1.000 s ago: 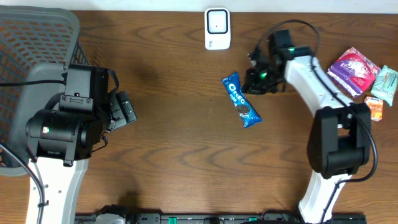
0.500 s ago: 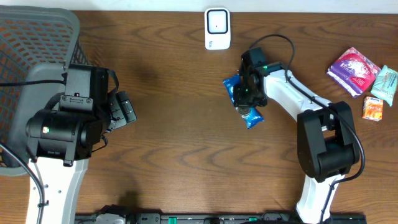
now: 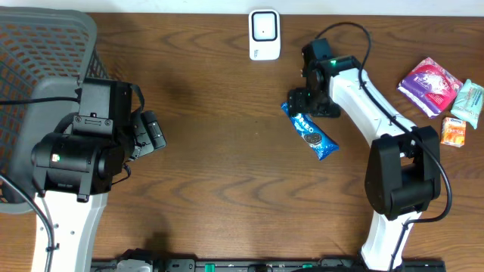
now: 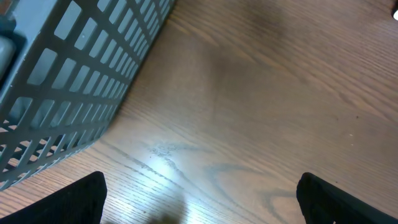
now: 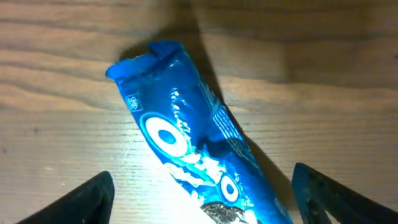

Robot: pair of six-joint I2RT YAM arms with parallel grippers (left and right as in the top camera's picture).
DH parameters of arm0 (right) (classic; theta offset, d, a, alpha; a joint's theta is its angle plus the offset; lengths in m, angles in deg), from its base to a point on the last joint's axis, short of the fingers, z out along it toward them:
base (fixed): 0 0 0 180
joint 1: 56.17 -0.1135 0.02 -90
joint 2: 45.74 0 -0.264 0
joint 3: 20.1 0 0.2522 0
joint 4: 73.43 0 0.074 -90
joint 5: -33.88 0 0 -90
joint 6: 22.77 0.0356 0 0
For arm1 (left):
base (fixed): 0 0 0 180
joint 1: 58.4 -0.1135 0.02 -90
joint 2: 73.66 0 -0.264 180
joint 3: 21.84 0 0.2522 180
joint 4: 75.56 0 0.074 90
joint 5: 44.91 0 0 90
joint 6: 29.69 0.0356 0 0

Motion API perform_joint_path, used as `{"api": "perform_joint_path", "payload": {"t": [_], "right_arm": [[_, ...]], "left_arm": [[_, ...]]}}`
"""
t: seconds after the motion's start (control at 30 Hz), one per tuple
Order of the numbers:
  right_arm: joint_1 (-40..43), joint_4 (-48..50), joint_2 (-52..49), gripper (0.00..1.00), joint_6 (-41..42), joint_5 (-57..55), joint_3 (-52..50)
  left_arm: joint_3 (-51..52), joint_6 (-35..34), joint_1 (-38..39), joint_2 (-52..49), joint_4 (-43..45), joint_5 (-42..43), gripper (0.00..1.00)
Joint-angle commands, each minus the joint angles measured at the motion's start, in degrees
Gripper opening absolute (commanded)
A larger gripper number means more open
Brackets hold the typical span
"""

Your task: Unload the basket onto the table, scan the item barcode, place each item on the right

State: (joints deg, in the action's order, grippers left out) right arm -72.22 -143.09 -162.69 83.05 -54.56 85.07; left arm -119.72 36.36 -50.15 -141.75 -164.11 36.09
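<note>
Surface: brown wood-grain table [image 3: 227,181], seen from overhead.
Landmark: white scanner [image 3: 265,34] at the far edge, window facing up.
Item: Oreo pack [image 3: 311,132] lies flat on the table, near the scanner, to its right and nearer the robot, and set diagonally.
Item appearance: glossy blue wrapper with a white logo, a cookie picture and a crimped end seal. The logo face is up and no barcode shows on it, so the code is probably underneath.
Right gripper [image 3: 312,103]: between scanner and pack, over the pack's upper end. Fingers [image 5: 87,199] are spread wide to either side and hold nothing.
Reason, judged: it is lined up above the pack to take it across its width and carry it to the scanner.
Left gripper [image 3: 153,134]: well left of the scanner, beside the basket [image 3: 45,45]. It is wide open and empty, apparently parked clear.
Other goods: snack packs [image 3: 429,87] far right of the scanner, untouched.
</note>
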Motion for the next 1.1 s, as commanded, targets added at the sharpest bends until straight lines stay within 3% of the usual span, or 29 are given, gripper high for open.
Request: {"api": "perform_joint_path", "payload": {"t": [0.0,0.2,0.37,0.57,0.73,0.87,1.0,1.07], "right_arm": [[-0.1,-0.4,-0.1,0.86,-4.0,-1.2,-0.2],[3.3,4.7,-0.8,0.79,-5.4,0.4,-5.4],[8.1,9.1,-0.8,0.75,-18.5,21.2,-9.7],[10.1,13.2,-0.9,0.60,-18.6,23.4,-14.8],[9.4,17.5,-0.9,0.60,-18.0,27.9,-18.6],[8.7,19.5,-0.9,0.38,-14.5,28.4,-20.0],[8.7,19.7,-0.9,0.02,-11.3,28.7,-20.0],[8.6,19.7,-0.9,0.01,-9.6,29.4,-20.0]], "left_arm": [[-0.5,0.3,-0.3,-0.1,-0.2,-0.6,0.98],[-0.5,0.3,-0.3,-0.1,-0.2,-0.6,0.98],[-0.5,0.3,-0.3,-0.1,-0.2,-0.6,0.98],[-0.5,0.3,-0.3,-0.1,-0.2,-0.6,0.98],[-0.5,0.3,-0.3,-0.1,-0.2,-0.6,0.98],[-0.5,0.3,-0.3,-0.1,-0.2,-0.6,0.98],[-0.5,0.3,-0.3,-0.1,-0.2,-0.6,0.98],[-0.5,0.3,-0.3,-0.1,-0.2,-0.6,0.98]]}}
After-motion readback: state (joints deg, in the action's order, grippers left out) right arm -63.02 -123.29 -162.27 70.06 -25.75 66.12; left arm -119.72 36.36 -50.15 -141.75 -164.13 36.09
